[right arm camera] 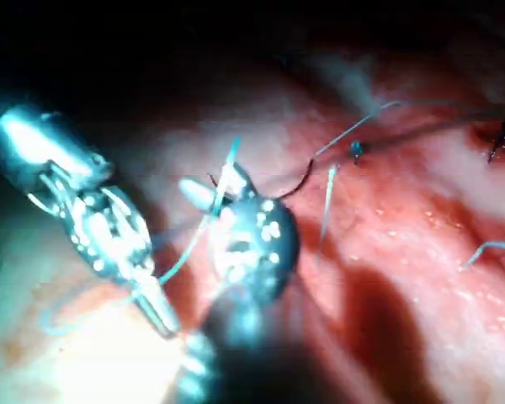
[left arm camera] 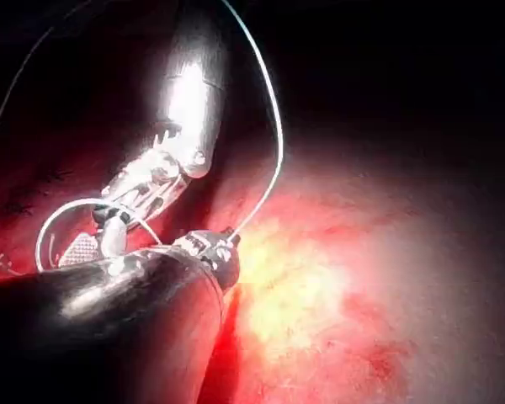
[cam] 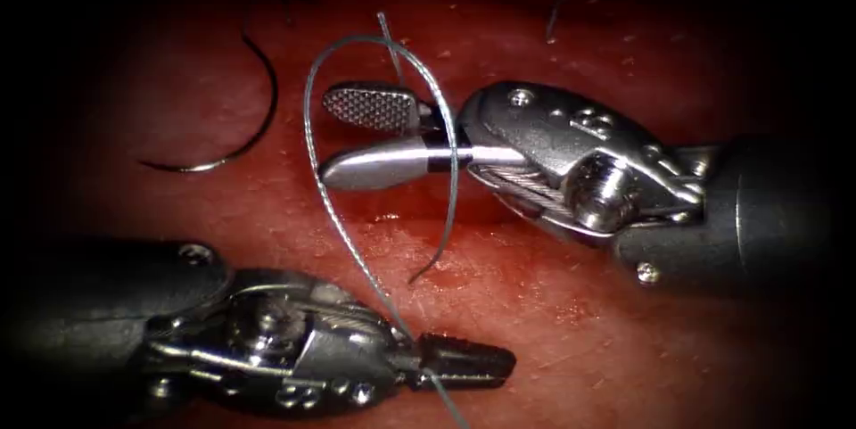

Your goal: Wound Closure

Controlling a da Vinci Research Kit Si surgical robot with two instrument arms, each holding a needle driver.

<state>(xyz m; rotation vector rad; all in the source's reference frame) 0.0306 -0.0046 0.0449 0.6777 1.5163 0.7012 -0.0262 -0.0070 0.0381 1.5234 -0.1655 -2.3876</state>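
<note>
— Right claw (cam: 374, 139) gapes wide, thread (cam: 316, 170) looped over its lower jaw; your left claw (cam: 464, 362) pinches that thread.

— And the needle (cam: 236, 117)?

— Loose on the tissue (cam: 580, 322), upper left. Thread's limp and slippery; grip near its end.

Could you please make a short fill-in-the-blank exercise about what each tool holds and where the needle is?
1. The left tool has its jaws shut on the ____.
2. The right tool has its jaws ____, and the thread loops around them.
3. The needle lies loose on the tissue, held by ____ tool.
4. In the endoscope view the needle lies to the ____ of the right tool.

Missing words: thread; open; neither; left
</note>
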